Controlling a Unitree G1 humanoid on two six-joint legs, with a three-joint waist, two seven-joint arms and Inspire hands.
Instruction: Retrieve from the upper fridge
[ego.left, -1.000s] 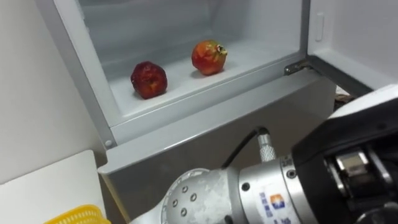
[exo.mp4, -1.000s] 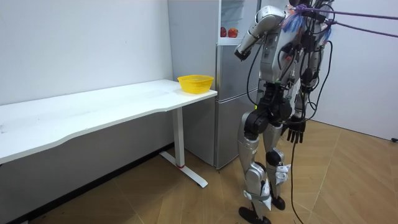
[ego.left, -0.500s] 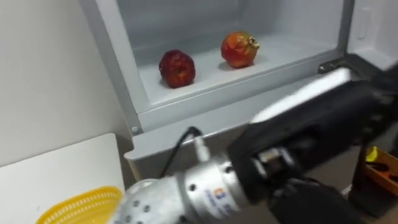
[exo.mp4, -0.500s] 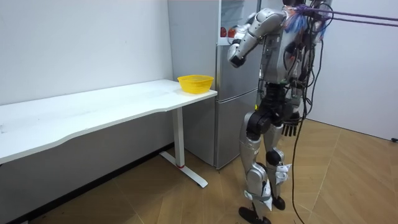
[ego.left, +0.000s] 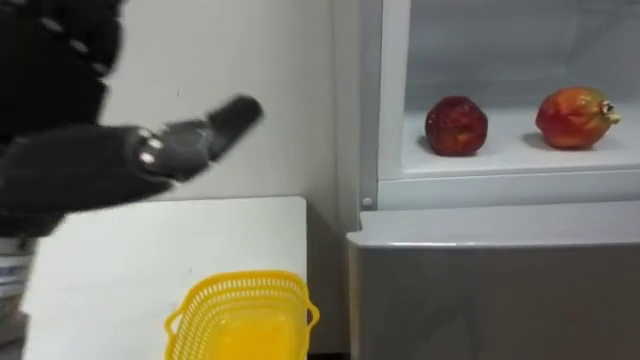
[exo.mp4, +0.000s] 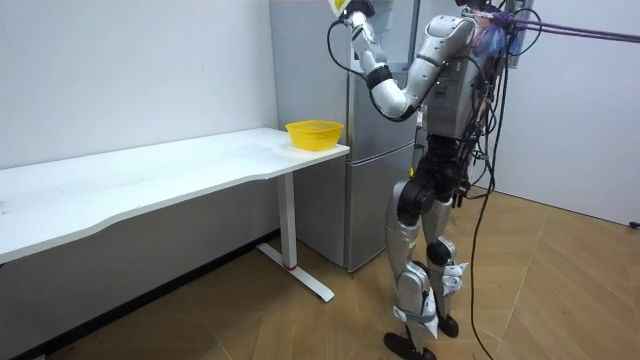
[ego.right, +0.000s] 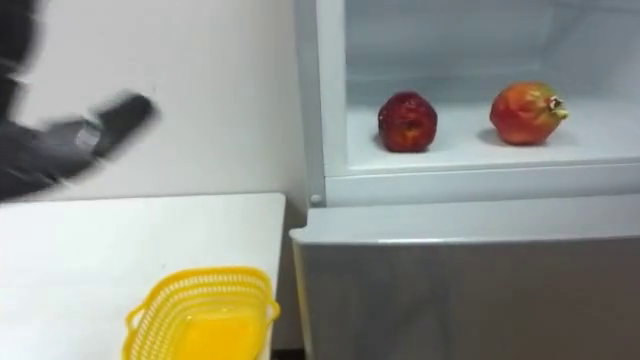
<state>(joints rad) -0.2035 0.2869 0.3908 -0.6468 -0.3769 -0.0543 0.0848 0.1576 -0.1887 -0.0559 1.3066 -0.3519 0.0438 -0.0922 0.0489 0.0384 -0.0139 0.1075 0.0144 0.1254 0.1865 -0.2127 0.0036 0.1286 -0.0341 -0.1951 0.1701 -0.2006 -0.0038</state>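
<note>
Left eye view, pomegranate (ego.left: 457, 125) near shelf edge (ego.left: 500, 170)

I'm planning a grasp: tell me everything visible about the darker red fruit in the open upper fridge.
The darker red fruit is roundish, deep red with darker patches, dull-skinned, like a pomegranate. It sits on the white shelf of the upper fridge, near the left wall and front edge. Only the shelf touches it; the orange-red fruit lies apart on its right.

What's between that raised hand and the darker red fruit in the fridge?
In the left eye view, bare white wall and then the fridge's white frame separate the left hand from the dark red fruit; nothing else.
</note>
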